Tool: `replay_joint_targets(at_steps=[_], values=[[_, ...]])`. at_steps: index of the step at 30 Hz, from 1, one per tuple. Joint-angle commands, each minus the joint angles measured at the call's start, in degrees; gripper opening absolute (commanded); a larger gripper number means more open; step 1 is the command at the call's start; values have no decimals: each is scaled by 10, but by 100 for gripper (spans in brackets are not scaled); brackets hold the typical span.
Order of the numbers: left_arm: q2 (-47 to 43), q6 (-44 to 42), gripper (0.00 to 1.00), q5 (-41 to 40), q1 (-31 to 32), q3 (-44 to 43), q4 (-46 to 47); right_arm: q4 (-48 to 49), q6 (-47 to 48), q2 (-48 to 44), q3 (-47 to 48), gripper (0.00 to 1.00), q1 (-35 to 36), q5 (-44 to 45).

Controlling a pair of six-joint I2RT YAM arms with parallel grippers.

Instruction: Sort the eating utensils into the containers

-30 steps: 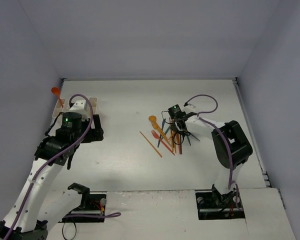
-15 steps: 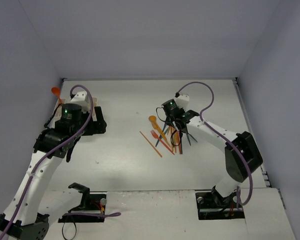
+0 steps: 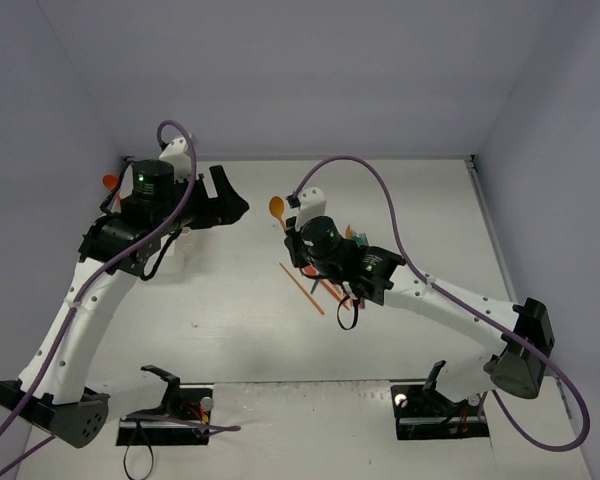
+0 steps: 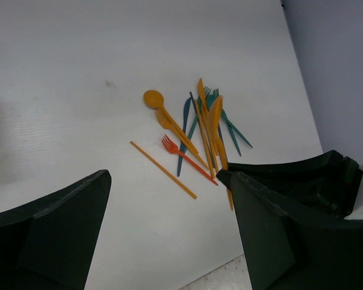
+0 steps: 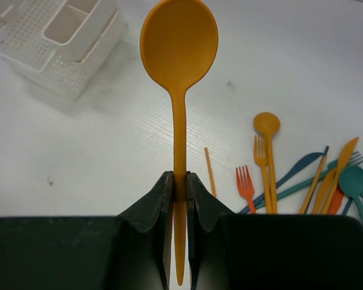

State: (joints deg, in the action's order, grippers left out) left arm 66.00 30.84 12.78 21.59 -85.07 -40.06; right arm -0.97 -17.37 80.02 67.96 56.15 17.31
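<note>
1. The right gripper (image 5: 179, 181) is clamped on the handle of an orange spoon (image 5: 179, 45), bowl forward, held in the air between the pile (image 5: 290, 169) and the bins (image 5: 42, 66) at the far-left corner
2. Carry it to the left gripper (image 4: 163, 181), wide open and empty, and let go only once that has hold of it
3. A second ago the right gripper was low in the pile; it has since lifted the spoon leftward, and the left gripper has risen off the bins
</note>
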Motion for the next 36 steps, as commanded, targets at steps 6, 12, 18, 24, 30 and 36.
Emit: replay_joint_targets(at_steps=[6,12,18,24,30,36], values=[[37,22,75,-20,81,-26,68,68,54,-44,17,0,19,-67],[56,14,65,-83,122,-26,67,72,55,-53,12,0,20,-71],[79,22,52,-115,145,-32,67,73,57,-63,6,0,21,-73],[85,32,28,-122,149,-33,71,75,56,-65,-2,0,23,-70],[81,40,10,-121,148,-24,85,78,58,-62,-3,0,23,-66],[66,42,4,-137,148,-2,104,81,61,-58,0,18,22,-62]])
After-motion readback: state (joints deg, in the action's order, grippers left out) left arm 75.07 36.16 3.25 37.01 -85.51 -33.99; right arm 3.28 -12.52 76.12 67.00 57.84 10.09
